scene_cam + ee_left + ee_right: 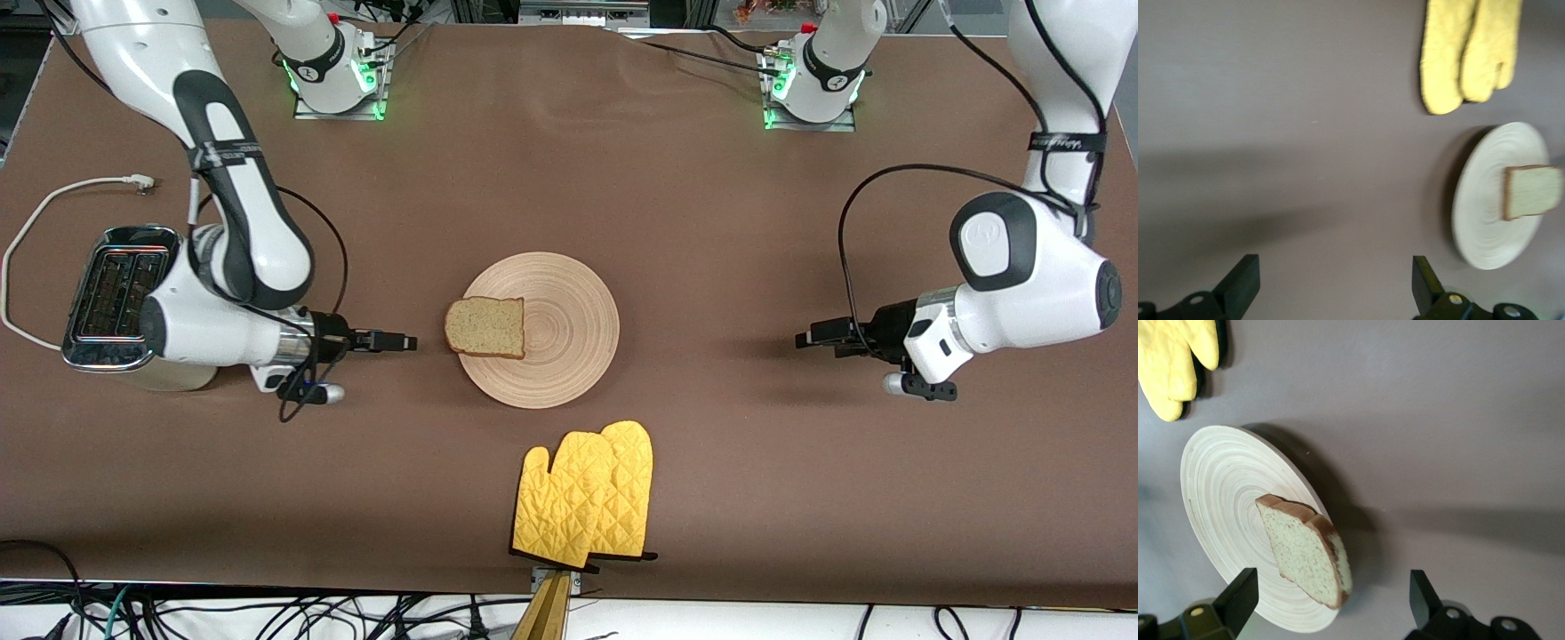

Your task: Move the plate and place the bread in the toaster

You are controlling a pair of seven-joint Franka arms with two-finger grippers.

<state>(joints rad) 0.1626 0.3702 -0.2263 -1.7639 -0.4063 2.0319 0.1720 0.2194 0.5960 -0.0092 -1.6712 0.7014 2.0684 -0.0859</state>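
In the front view, no brand or label can be read on anything. The round, light-tan wooden plate [542, 330] with ring grooves lies mid-table, and the squarish speckled brown bread slice [485, 327] rests on its nine-o'clock edge, overhanging slightly. At the plate's nine o'clock the right gripper [397, 341] hovers well above the table to the side of the bread, apart from it; at three o'clock the left gripper [811, 340] hovers well clear. The cream toaster [114, 298] with chrome top stands at the right arm's end of the table, partly under that arm. A pair of yellow quilted oven mitts [587, 495] lies at the plate's six o'clock, nearer the camera. In the left wrist view, the jaws stand wide, holding nothing, plate and bread ahead. In the right wrist view, the jaws stand wide, the bread between and just ahead of the fingertips [1241, 592], untouched.
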